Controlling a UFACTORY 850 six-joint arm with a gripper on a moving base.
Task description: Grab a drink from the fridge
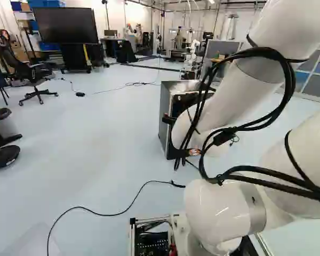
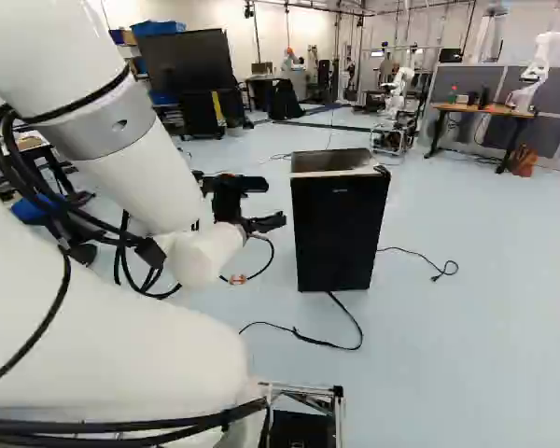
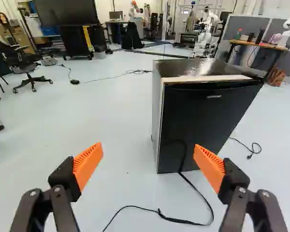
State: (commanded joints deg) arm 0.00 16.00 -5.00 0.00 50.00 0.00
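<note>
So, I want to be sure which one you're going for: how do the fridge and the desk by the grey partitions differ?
The fridge is a solid-sided box with a black front; the desk has a wooden top on legs, open beneath. The fridge stands close ahead of the fingers; the desk is farther off. Both stand on the floor.

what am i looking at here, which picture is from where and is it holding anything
The machine is one white robot arm ending in a black gripper. Two pictures, left base and right base, come from cameras behind the arm, one to each side. The wrist view looks out along the gripper. A black-fronted fridge stands on the floor ahead, its door closed, with a dark cable lying in front of it. The jaws stand open, so nothing is held.
</note>
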